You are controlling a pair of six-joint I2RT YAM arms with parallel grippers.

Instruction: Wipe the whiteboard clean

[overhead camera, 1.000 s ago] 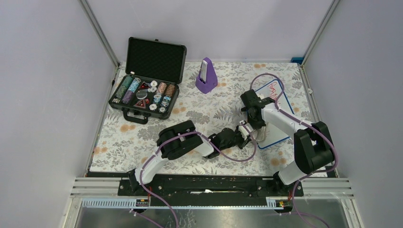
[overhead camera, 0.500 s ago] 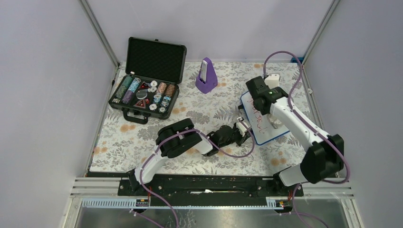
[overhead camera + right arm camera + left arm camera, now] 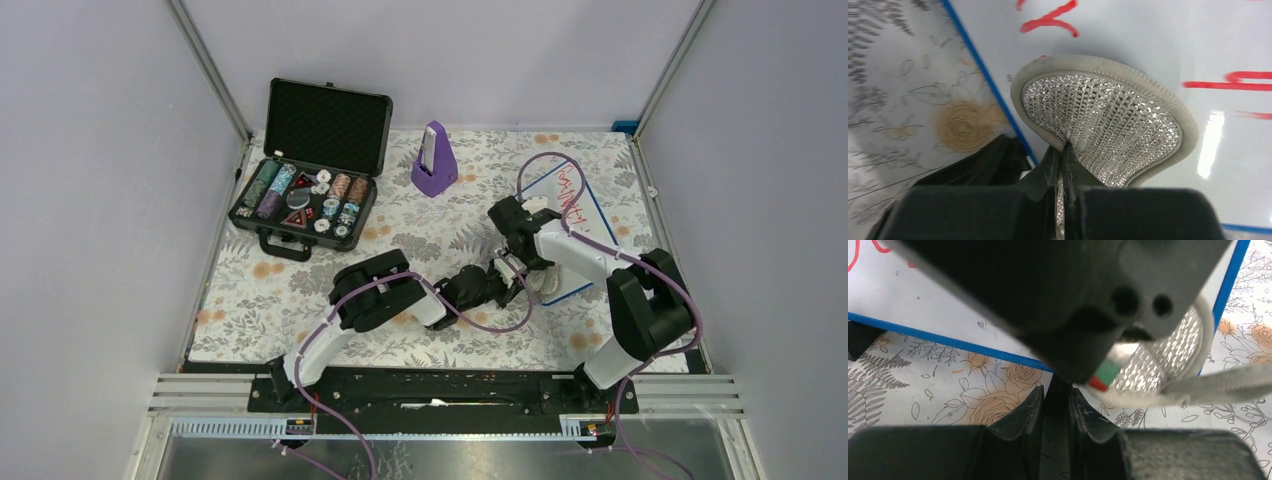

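Note:
The whiteboard point(image 3: 560, 205), white with a blue rim and red writing, lies at the table's right. My right gripper point(image 3: 540, 275) is shut on a silvery mesh cloth pad point(image 3: 550, 287) and presses it on the board's near corner. In the right wrist view the pad point(image 3: 1103, 115) fans out from the shut right gripper point(image 3: 1062, 150) over the whiteboard point(image 3: 1148, 45), below red strokes point(image 3: 1048, 22). My left gripper point(image 3: 512, 272) is shut on the board's near corner. In the left wrist view the left gripper point(image 3: 1055, 392) sits under the right wrist's black housing point(image 3: 1048, 290), beside the pad point(image 3: 1168, 355) and whiteboard point(image 3: 923, 295).
An open black case point(image 3: 305, 195) of poker chips stands at the back left. A purple metronome point(image 3: 434, 160) stands at the back middle. A floral cloth point(image 3: 280, 290) covers the table. Frame posts and walls close in both sides.
My right gripper swept the pad across toward the board's right edge, then back to the near corner. The board turned under it. The left gripper kept its hold.

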